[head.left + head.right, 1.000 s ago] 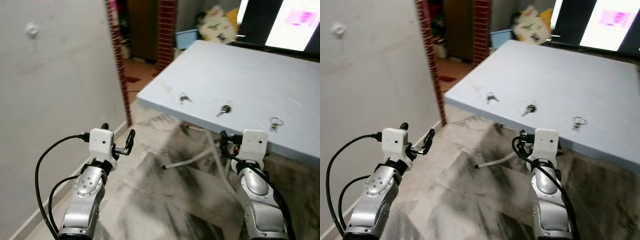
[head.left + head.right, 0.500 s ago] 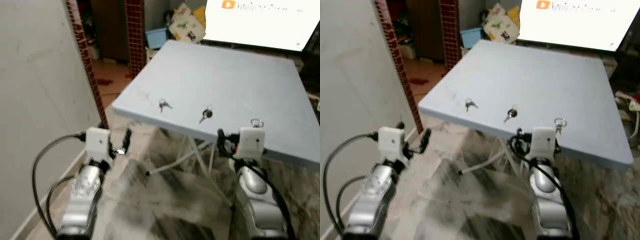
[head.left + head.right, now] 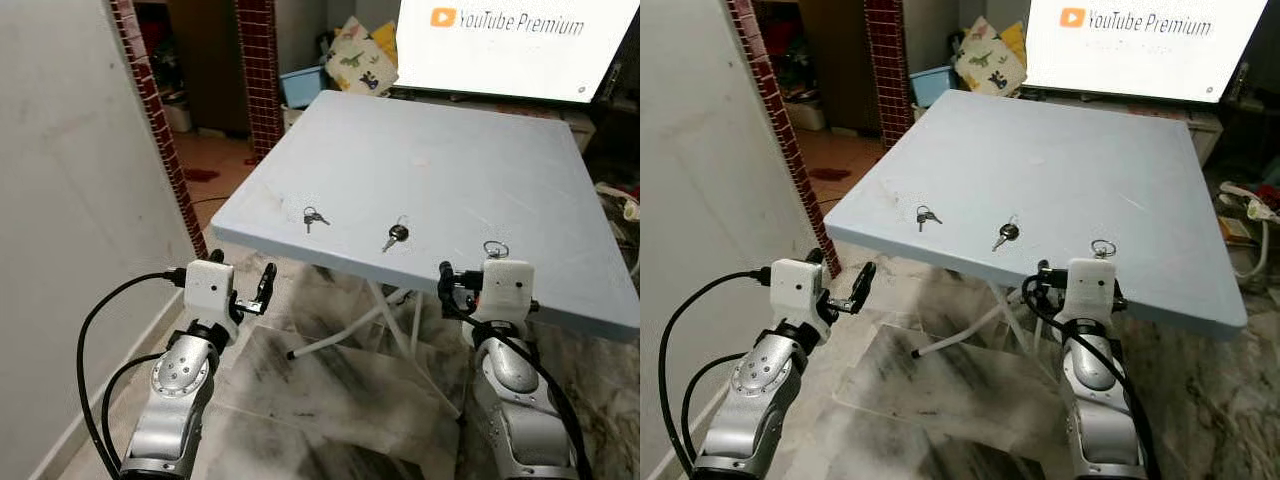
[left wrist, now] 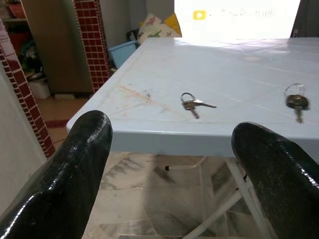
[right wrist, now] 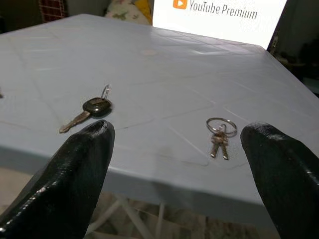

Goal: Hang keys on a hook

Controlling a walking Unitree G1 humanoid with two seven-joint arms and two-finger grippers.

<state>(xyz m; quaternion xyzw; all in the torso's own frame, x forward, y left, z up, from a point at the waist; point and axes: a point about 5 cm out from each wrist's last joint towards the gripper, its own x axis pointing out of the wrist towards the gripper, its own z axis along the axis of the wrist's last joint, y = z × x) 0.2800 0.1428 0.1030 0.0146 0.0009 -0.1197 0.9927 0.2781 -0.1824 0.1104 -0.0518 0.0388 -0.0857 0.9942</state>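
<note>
Three sets of keys lie near the front edge of a pale blue table (image 3: 430,150): a small pair (image 3: 313,217) on the left, a black-headed key (image 3: 395,236) in the middle, and a ringed pair (image 3: 495,249) on the right. My left gripper (image 3: 242,266) hovers open short of the table's left front corner, nothing between its fingers; the left wrist view looks along it at the small pair (image 4: 195,104). My right gripper (image 3: 470,283) is open at the front edge, just short of the ringed pair (image 5: 219,135), with the black-headed key (image 5: 87,113) off to one side.
A white wall (image 3: 60,150) runs close on my left, ending at a red brick pillar (image 3: 150,110). White folding legs (image 3: 380,320) stand under the table on marble floor. Behind it are a lit screen (image 3: 510,40), a blue bin (image 3: 300,85) and a cushion (image 3: 355,55).
The camera has swung from the wall toward the table, which now sits squarely ahead and sharp. Both arms have moved along with it, fingers open.
</note>
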